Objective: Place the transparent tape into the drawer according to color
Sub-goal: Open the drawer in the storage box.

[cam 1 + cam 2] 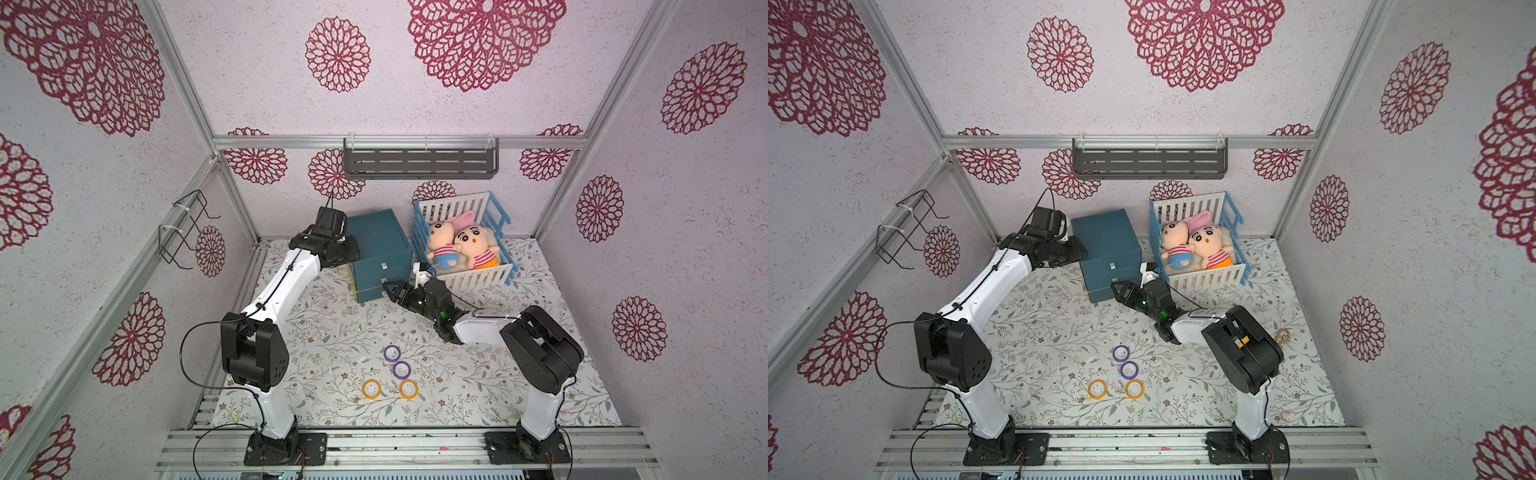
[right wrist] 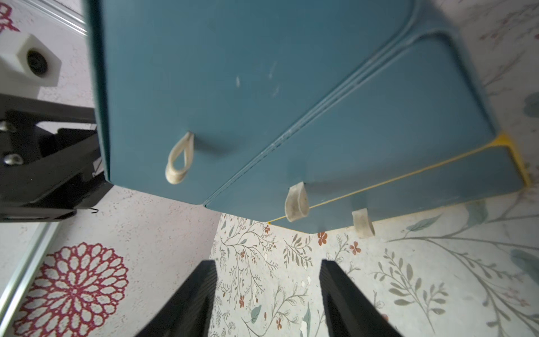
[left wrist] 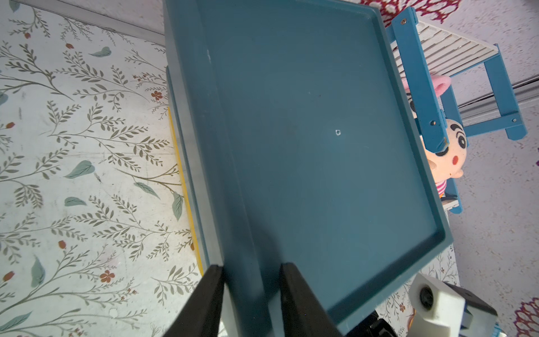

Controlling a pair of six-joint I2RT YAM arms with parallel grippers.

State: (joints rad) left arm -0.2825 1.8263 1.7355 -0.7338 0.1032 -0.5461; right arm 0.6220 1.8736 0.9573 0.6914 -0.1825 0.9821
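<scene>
The teal drawer cabinet (image 2: 233,73) looks smooth matt plastic with soft pale pull loops (image 2: 178,159); the walls (image 1: 415,112) look rough-grained.

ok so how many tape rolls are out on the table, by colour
purple rolls: 2
orange-yellow rolls: 2
total: 4

leaf-patterned mat (image 1: 332,324) bears 2 purple tape rolls (image 1: 392,353), 2 orange-yellow tape rolls (image 1: 371,389), and teal drawers (image 1: 378,245).
</scene>
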